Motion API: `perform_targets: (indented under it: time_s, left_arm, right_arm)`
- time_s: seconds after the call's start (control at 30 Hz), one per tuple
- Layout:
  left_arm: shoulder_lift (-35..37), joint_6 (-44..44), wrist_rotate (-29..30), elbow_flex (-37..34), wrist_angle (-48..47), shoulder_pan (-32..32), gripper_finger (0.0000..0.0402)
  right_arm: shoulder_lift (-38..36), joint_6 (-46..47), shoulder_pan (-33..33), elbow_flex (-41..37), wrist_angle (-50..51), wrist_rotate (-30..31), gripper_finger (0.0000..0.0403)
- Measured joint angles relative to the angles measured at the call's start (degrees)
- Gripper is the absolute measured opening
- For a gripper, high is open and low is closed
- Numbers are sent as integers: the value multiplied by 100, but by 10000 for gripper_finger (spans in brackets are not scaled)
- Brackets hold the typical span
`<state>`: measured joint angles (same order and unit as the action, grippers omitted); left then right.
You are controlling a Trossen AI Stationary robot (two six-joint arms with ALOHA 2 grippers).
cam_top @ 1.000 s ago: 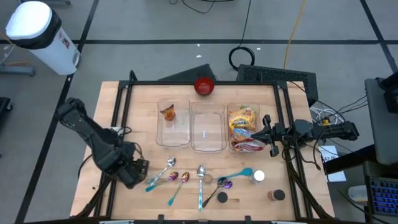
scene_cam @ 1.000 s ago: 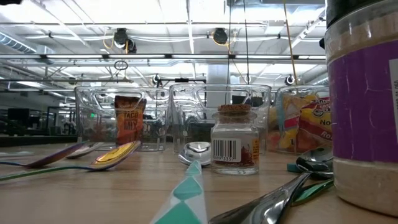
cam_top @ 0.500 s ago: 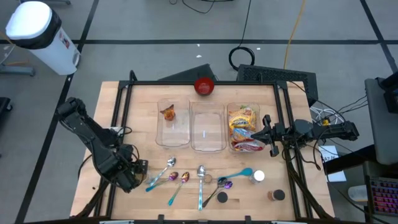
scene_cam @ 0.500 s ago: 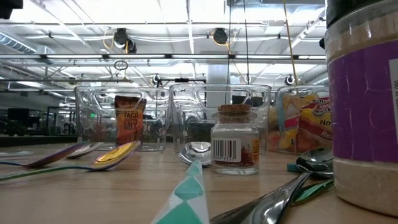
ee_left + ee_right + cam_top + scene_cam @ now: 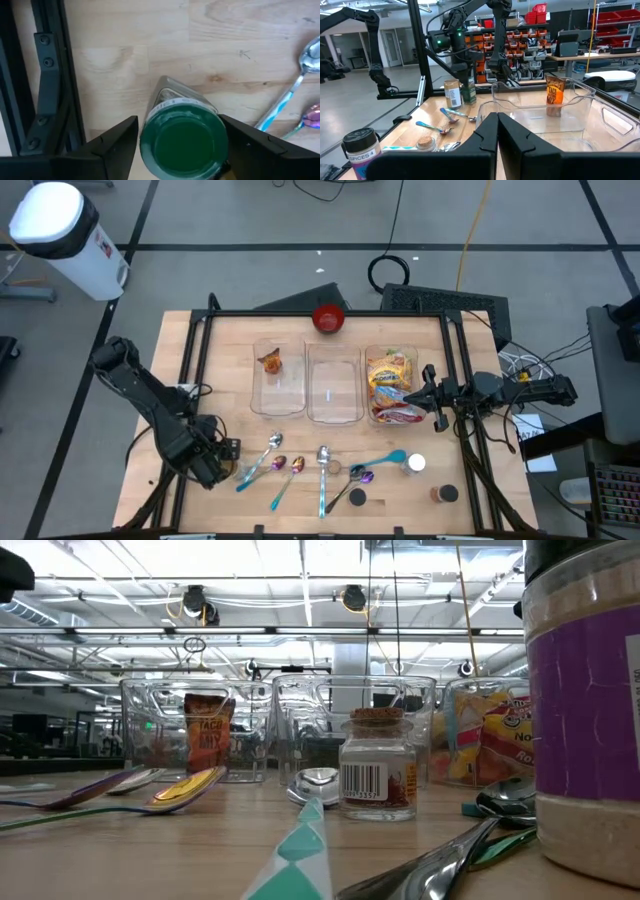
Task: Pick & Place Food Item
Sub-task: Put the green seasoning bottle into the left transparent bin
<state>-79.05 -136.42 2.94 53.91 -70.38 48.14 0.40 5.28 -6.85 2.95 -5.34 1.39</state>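
Note:
A jar with a green lid (image 5: 182, 144) stands upright on the table near its front left corner. My left gripper (image 5: 220, 458) points straight down over it, open, with one finger (image 5: 117, 145) on either side of the lid. An orange seasoning packet (image 5: 270, 362) stands in the left clear bin (image 5: 256, 402). Yellow noodle packets (image 5: 392, 385) fill the right bin. My right gripper (image 5: 497, 131) waits shut at the table's right edge, level, beside the right bin. My left gripper comes at the green-lidded jar from above, its fingers flanking the lid's rim (image 5: 146, 131). The gaps are very narrow, and I cannot tell whether either finger touches it. The jar stands upright on the table.
An empty clear bin (image 5: 333, 412) sits between the two others, with a red bowl (image 5: 328, 318) behind them. Several spoons (image 5: 322, 470) lie along the front of the table. Spice jars (image 5: 416, 464) stand at the front right. A black frame rail (image 5: 47, 85) runs close beside the jar.
My left gripper has sunk straight down over the green-lidded jar and shifted slightly toward the table's near edge. In the low view its dark arm has come further into the picture's top left corner. The jar has stayed where it was.

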Motion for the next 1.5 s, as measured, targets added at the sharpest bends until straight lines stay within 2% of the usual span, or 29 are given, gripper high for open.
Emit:
perform_targets:
  time_s: [0.37, 0.6, 0.77, 0.93, 1.13, 1.37, 1.5]
  left_arm:
    - [4, 250, -270, 8, 1, -167, 208]
    - [3, 669, -268, 14, -187, -485, 211]
    - [-4, 1102, -203, 275, -749, -796, 208]
    - [168, 1651, 261, 815, -1284, -1083, 208]
    - [322, 2472, 1325, 1681, -1736, -1471, 209]
    - [387, 4118, 2257, 2567, -1595, -2195, 209]
    - [389, 5120, 2365, 2834, -1328, -2792, 209]
  right_arm:
    - [0, 0, 0, -1, 0, 0, 0]
    - [0, 0, 0, 1, 0, 1, 0]
    - [0, 0, 1, 0, 0, 0, 0]
    - [-2, 0, 2, 1, -1, 0, 0]
    - [-1, 0, 0, 1, 0, 1, 0]
    - [-2, 0, 2, 1, -2, 2, 0]
    - [-2, 1, 0, 0, -1, 0, 0]
